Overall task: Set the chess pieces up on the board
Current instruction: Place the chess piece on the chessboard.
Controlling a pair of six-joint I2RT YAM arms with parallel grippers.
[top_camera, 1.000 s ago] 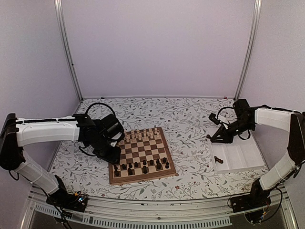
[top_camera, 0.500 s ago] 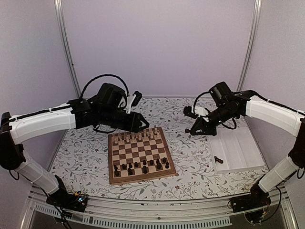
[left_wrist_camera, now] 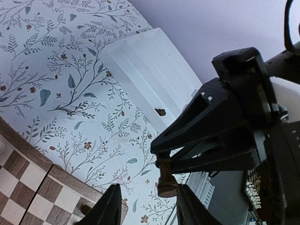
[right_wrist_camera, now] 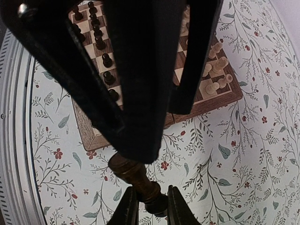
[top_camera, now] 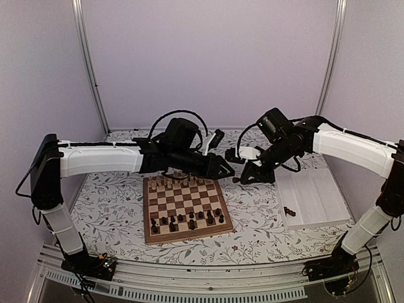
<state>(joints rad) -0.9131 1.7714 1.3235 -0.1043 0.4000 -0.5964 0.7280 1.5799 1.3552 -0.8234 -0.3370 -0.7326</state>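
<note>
Chess piece [right_wrist_camera: 137, 176] pinched in right fingers [right_wrist_camera: 127, 209], left fingers [left_wrist_camera: 110, 209] wide alongside, off board [top_camera: 183, 201] corner

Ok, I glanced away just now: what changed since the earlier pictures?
The left gripper swung from the left edge of the board, the right gripper from over the tray; they met above the board's far right corner. The right grips a dark chess piece before the left's open jaws. The other pieces and the tray stayed put.

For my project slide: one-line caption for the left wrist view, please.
Right gripper holds a dark brown wooden chess piece just ahead of the open left gripper.
</note>
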